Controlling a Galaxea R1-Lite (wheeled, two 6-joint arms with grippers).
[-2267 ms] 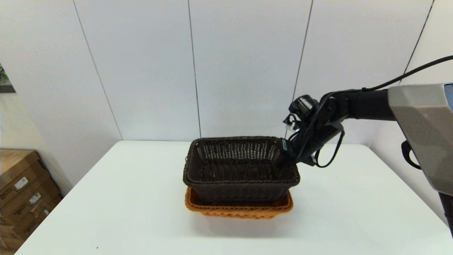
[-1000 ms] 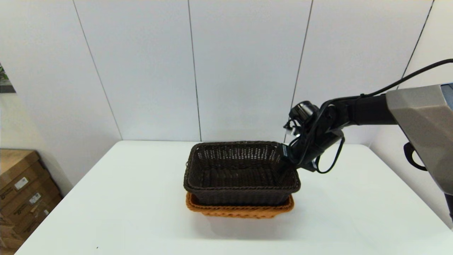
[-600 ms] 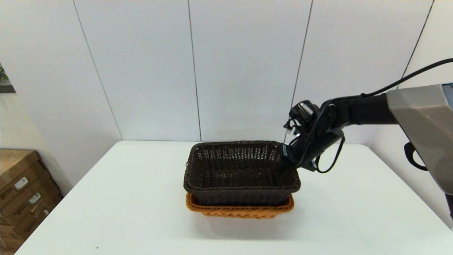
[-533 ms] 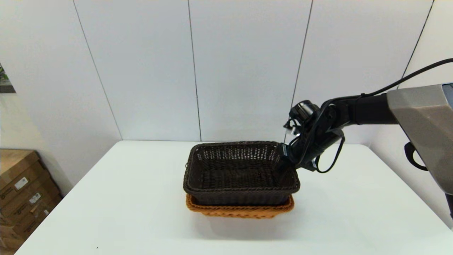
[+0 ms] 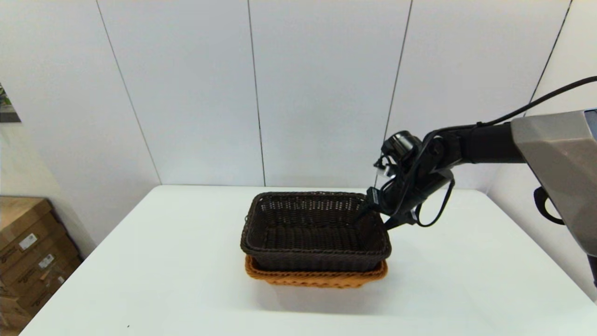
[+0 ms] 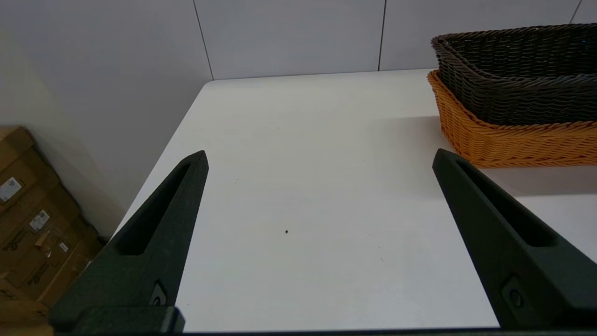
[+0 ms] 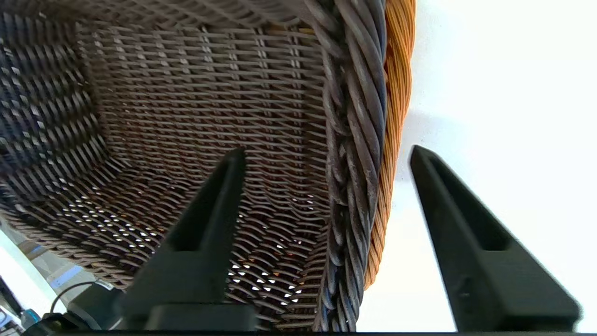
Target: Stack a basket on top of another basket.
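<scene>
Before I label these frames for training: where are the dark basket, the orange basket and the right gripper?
dark basket (image 5: pixel 317 254), head view, near wall.
orange basket (image 5: pixel 317 279), head view, near rim.
right gripper (image 7: pixel 326 156), right wrist view, open, astride the dark rim.

Both the dark basket (image 5: pixel 315 232) and orange basket (image 5: pixel 317 276) are rough woven wicker.

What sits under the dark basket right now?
The orange-tan basket lies under the dark basket; only its rim and upper sides show. Its inside is covered. The right hand straddles the dark rim, open.

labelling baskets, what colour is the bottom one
Orange-tan basket, clearest in the left wrist view.
</scene>
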